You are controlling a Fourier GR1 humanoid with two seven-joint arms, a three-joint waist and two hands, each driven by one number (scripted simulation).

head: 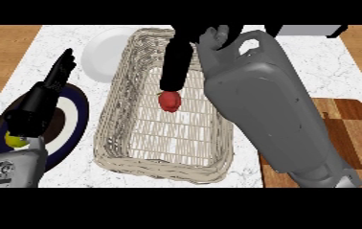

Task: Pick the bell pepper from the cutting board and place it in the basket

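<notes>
While my right hand (176,65) hangs over the pale woven wicker basket (120,103), the small red bell pepper (170,101) sits at its fingertips, inside the basket.

Those dark fingers point straight down and touch the pepper's top; I cannot tell whether they pinch it or have let go. I judge the placing nearly done, the arm reaching across from the brown wooden cutting board (343,113). My left hand (53,82) rests open, fingers up, over a dark blue round plate (74,120).

Red bell pepper (170,101), small and rounded, inside wicker basket (120,127) near its middle; cutting board (343,113) at right, brown-checked.
</notes>
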